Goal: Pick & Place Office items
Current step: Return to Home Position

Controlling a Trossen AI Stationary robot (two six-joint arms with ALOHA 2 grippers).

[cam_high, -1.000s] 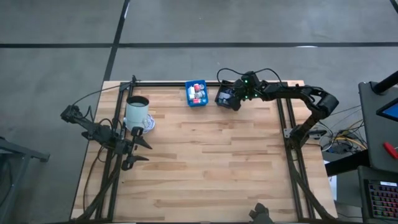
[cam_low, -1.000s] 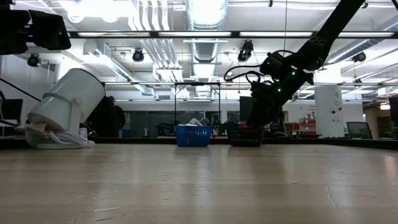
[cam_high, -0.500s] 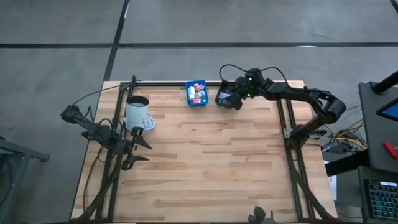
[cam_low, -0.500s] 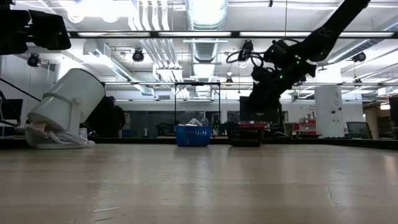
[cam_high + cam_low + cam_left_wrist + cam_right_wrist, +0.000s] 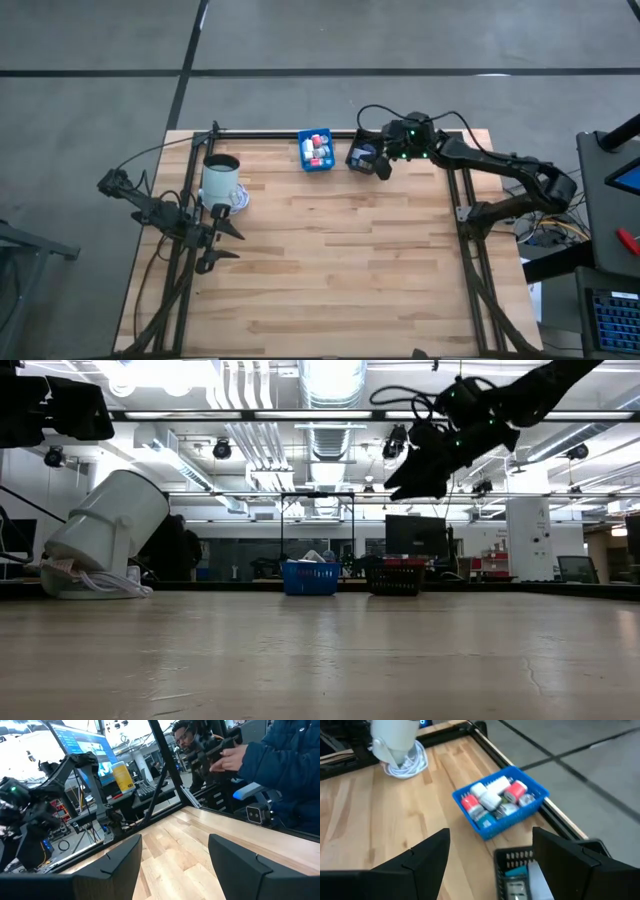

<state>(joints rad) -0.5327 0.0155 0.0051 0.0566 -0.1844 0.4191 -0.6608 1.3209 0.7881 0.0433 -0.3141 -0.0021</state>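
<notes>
Wood table (image 5: 340, 260): R gripper (image 5: 383, 165) open, empty, over black bin (image 5: 358, 156), blue bin (image 5: 316, 150) beside; L gripper (image 5: 230, 243) open.

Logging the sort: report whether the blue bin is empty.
Not empty: the blue bin holds red and white small cylinders, heaped about to its rim.
</notes>
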